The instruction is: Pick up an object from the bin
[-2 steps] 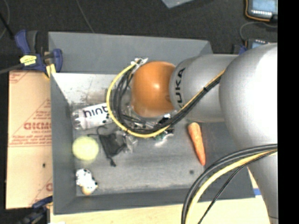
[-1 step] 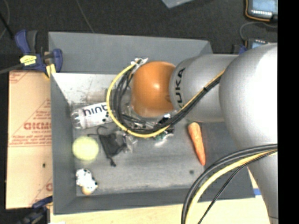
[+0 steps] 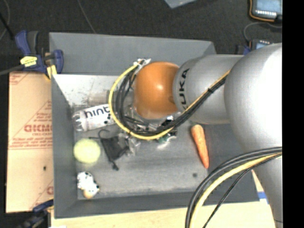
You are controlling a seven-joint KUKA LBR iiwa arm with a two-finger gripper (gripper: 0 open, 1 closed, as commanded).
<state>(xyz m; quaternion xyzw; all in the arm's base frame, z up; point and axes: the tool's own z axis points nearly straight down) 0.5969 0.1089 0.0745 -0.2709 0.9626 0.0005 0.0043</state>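
The arm reaches low into the grey metal bin, with its gripper near the middle.
The round orange wrist cover sits over the gripper, so I cannot tell if it is wide, narrow or holding anything. Nearest to it lie 2 things: a small flat black piece and a white tube with dark letters. A yellow-green ball and an orange carrot lie apart and look easy to reach.

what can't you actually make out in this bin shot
All in the camera view:
- White printed bottle: its right end runs under the wrist's cables, so the lettering is cut short.
- Black thing beside the yellow-green ball: too dark to name.
- Small black-and-white toy, lower-left corner: too small to identify.
- Bin floor beneath the orange cover: hidden by the arm.
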